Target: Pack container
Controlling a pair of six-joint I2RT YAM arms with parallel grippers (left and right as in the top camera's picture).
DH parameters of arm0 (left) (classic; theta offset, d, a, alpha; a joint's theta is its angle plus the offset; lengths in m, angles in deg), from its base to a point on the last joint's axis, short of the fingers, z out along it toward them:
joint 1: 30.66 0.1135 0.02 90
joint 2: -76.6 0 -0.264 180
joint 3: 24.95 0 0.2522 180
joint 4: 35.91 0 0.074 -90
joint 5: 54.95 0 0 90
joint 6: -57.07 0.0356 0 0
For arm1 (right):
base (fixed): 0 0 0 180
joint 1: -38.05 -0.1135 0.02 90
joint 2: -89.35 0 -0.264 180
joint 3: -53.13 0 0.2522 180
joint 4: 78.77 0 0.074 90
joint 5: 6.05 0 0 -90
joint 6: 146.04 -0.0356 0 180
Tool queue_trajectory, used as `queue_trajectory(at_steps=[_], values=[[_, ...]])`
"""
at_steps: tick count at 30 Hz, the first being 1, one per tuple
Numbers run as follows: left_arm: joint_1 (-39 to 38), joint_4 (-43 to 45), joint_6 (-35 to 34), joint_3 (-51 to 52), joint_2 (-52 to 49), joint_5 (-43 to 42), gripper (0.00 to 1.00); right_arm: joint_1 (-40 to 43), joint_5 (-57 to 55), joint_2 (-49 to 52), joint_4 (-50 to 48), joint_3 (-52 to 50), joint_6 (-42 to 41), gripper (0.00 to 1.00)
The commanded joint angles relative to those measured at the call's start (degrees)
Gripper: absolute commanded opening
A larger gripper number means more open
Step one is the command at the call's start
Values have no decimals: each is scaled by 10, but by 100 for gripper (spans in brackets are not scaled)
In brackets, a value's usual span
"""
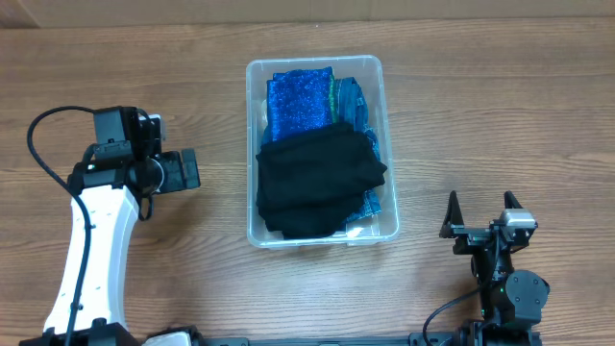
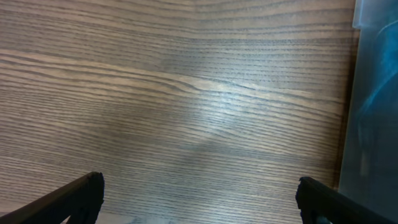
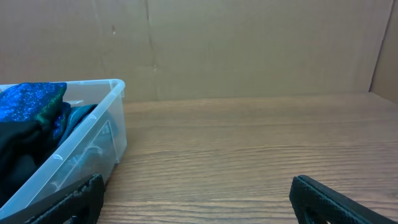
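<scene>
The clear plastic rectangular bin (image 1: 252,115) sits dead centre, left gripper (image 1: 188,170) spread wide and empty at its 9 o'clock, right gripper (image 1: 480,206) likewise out at 4 o'clock, and I reckon the folded black cloth (image 1: 317,183) heaped at its 6 o'clock end could flop out if either arm bumps it.

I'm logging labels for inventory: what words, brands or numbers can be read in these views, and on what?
None can be read.
The container shows no lettering on its rim or walls, and the black cloth and blue glittery cloth inside it bear no print.
</scene>
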Motion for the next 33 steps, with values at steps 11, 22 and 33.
queue_trajectory(at_steps=[11, 22, 33], values=[[-2, 0, -6, 3, -9, 3, 100, -3, -9, -6, -2, -5, 4, 100], [-2, 0, -6, 3, -9, 3, 100, -3, -9, -6, -2, -6, 4, 100], [-12, -6, -6, 3, 43, 4, 100, -3, -9, -6, -2, -5, 4, 100]])
